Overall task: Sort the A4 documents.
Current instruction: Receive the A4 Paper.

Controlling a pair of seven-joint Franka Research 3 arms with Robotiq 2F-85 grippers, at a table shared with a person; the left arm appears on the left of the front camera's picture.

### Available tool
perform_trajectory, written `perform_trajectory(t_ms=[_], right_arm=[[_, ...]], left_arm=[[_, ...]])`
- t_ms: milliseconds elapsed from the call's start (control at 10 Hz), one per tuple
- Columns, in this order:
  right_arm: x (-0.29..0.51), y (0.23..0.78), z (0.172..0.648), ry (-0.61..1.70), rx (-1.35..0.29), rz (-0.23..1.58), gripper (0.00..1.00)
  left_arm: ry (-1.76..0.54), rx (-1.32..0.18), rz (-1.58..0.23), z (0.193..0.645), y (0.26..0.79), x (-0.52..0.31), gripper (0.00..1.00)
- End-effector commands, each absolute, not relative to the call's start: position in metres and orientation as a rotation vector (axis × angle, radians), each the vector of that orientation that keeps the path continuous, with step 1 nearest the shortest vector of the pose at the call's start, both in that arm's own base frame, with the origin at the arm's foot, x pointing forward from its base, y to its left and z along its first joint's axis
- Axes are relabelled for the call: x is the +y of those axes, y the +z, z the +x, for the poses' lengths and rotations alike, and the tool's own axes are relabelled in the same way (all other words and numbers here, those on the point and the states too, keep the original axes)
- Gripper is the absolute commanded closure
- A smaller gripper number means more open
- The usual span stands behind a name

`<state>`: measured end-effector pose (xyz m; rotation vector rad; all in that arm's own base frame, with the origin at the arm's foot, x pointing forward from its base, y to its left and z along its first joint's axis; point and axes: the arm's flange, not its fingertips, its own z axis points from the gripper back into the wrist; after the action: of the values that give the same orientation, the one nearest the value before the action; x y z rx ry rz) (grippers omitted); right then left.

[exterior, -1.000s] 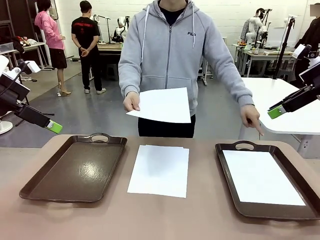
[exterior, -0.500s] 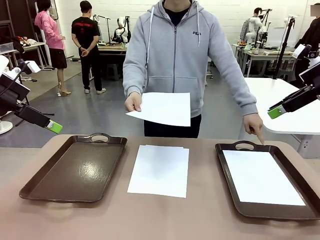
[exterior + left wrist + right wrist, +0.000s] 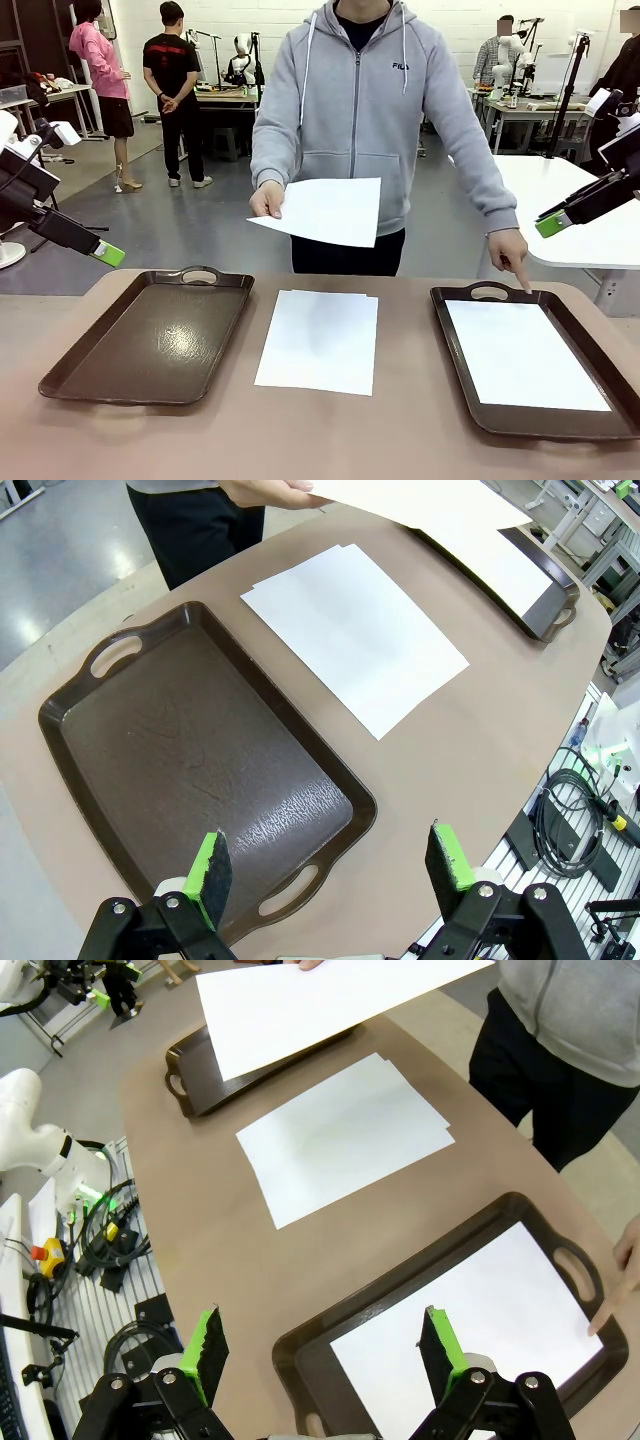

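Note:
A person across the table holds one white A4 sheet (image 3: 325,210) in the air above the far edge. More A4 documents lie stacked (image 3: 320,340) on the table between two brown trays. Another sheet (image 3: 522,355) lies in the right tray (image 3: 455,350), and the person's other hand (image 3: 512,252) points a finger at that tray's far rim. The left tray (image 3: 150,335) holds nothing. My left gripper (image 3: 330,865) hangs open, high over the left tray's near end. My right gripper (image 3: 322,1345) is open too, high above the right tray (image 3: 300,1345), nothing between its fingers.
Both arms stay back at the table's sides, the left gripper (image 3: 108,255) and the right gripper (image 3: 550,224) off the tabletop. A white round table (image 3: 580,220) stands beyond the right corner. Cables and equipment lie beside the table's edges.
The person's pointing hand has come down a little, its finger now at the right tray's far rim. The held sheet has barely shifted. Neither arm has moved.

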<state>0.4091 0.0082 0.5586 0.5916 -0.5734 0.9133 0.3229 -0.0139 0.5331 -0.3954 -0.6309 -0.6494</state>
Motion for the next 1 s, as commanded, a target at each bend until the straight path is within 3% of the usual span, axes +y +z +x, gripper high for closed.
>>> perform_trajectory(t_ms=[0,900], right_arm=[[0.008,0.557,0.407,0.916,-0.590,0.615,0.00],[0.020,0.555,0.415,0.889,-0.528,0.628,0.00]], left_arm=[[-0.650,-0.632,-0.403,0.323,0.533,-0.013,0.00],[-0.650,-0.632,-0.403,0.323,0.533,-0.013,0.00]])
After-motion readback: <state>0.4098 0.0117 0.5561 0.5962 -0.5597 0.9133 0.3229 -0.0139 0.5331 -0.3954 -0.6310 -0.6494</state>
